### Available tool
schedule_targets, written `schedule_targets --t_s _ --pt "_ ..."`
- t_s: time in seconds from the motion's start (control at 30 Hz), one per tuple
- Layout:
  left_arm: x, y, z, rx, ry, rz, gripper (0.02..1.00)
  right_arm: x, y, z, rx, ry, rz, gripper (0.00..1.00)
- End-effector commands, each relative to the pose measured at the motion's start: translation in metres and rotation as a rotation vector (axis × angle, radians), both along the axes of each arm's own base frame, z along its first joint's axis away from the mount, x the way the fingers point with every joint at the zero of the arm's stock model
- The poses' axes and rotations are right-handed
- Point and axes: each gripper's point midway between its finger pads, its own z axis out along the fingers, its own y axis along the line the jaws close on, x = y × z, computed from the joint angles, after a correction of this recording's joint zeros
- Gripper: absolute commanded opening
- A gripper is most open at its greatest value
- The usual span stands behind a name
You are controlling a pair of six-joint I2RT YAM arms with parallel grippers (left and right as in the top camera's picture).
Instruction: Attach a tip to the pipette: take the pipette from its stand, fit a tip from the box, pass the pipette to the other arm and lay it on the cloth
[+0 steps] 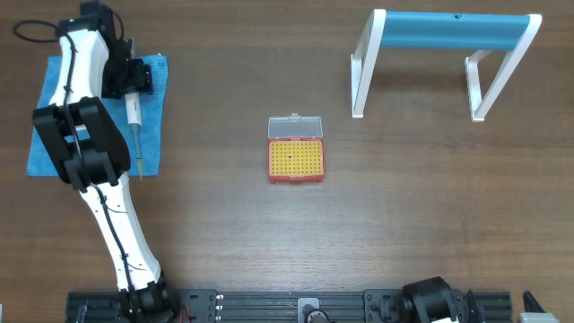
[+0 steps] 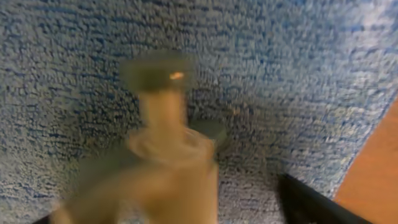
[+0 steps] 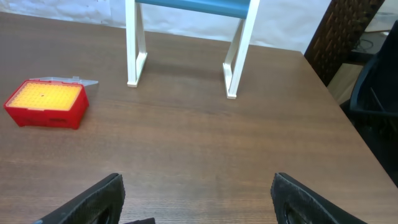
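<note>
Brown wood-grain counter [image 1: 224, 233] runs under both arms, with a blue cloth [image 1: 45, 152] spread directly below the left gripper [image 1: 134, 88]. That gripper hangs low over the cloth with its fingers spread. In its own wrist view one dark finger [image 2: 311, 202] stands clear of the pipette [image 1: 134, 112], and cloth shows in the gap. The pipette lies on the cloth right beneath the left gripper, its body running out from between the fingers. Its slim yellowish tip [image 1: 141, 161] is at the far end from the gripper, near the cloth's edge.

The right gripper [image 3: 197, 182] sits back by its base, wide open and holding nothing. The red tip box [image 1: 296, 161], its clear lid [image 1: 295, 126] folded back, stands well ahead of it and off to one side. The white-legged stand [image 1: 448, 31] with its blue bar is farther out still.
</note>
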Motion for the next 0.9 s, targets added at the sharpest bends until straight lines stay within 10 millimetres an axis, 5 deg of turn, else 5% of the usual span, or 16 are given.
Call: schedule_targets --t_s 0.03,0.23,0.5,0.73,0.9 --pt "-0.005 0.000 0.002 0.008 0.026 0.003 1.000 0.002 0.001 -0.001 -0.014 0.009 0.004 0.772" --pt "-0.004 -0.005 0.031 0.008 0.029 -0.008 0.998 0.002 0.001 -0.001 -0.014 0.009 0.004 0.770" --pt "-0.005 -0.008 0.126 0.039 -0.050 -0.016 0.998 0.002 0.001 -0.001 -0.014 0.009 0.004 0.770" --pt "-0.020 -0.028 0.243 0.057 -0.298 -0.027 0.998 0.002 0.001 -0.001 -0.014 0.009 0.004 0.770" --pt "-0.063 -0.050 0.350 0.145 -0.531 -0.056 0.998 0.002 0.001 -0.001 -0.014 0.009 0.004 0.772"
